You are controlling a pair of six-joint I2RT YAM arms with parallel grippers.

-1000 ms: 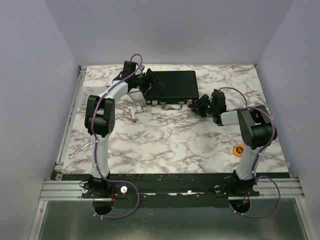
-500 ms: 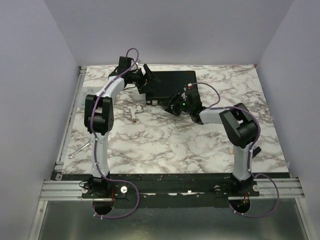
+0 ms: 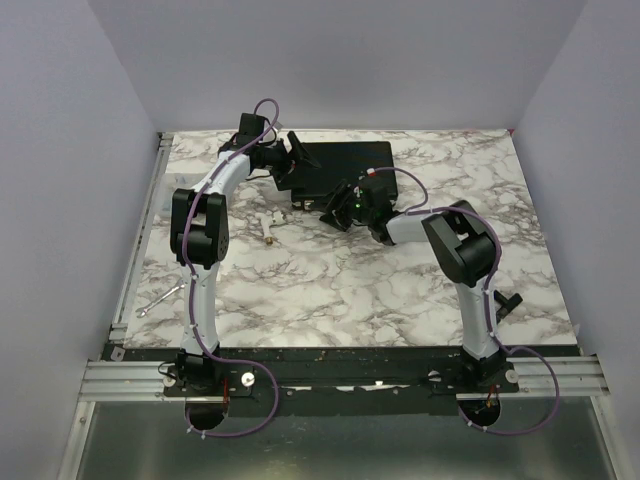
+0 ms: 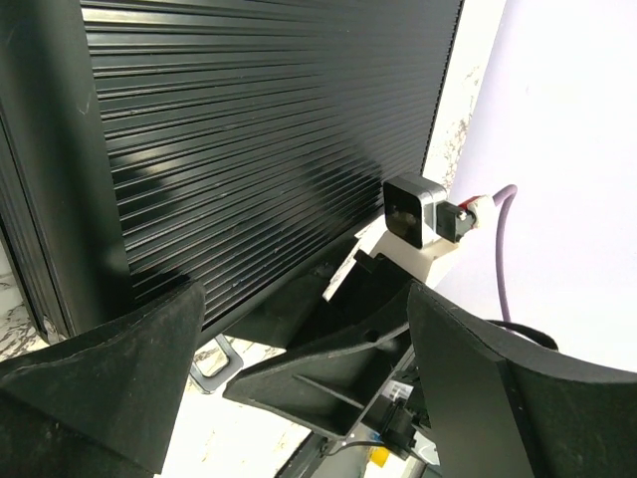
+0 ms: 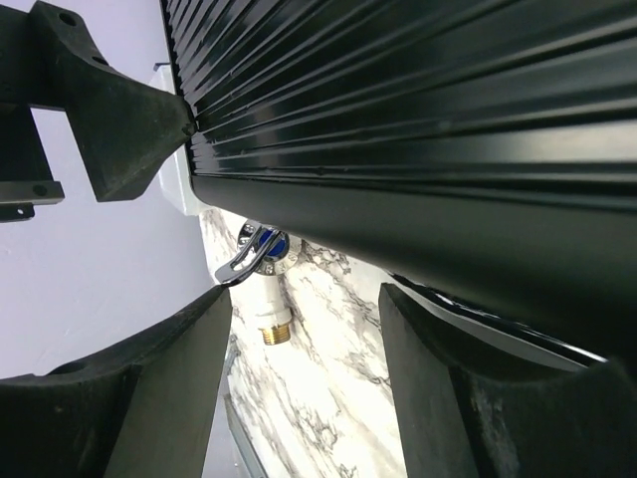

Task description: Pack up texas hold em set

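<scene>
Left jaws and right jaws apart; one closed briefcase (image 3: pixel 350 160)

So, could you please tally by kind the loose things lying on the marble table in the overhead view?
Black case: 1
White plastic piece: 1
Silver metal tool: 1
Clear plastic box: 1
Total: 4
A dark bit beside the right arm is too unclear to count.
</scene>
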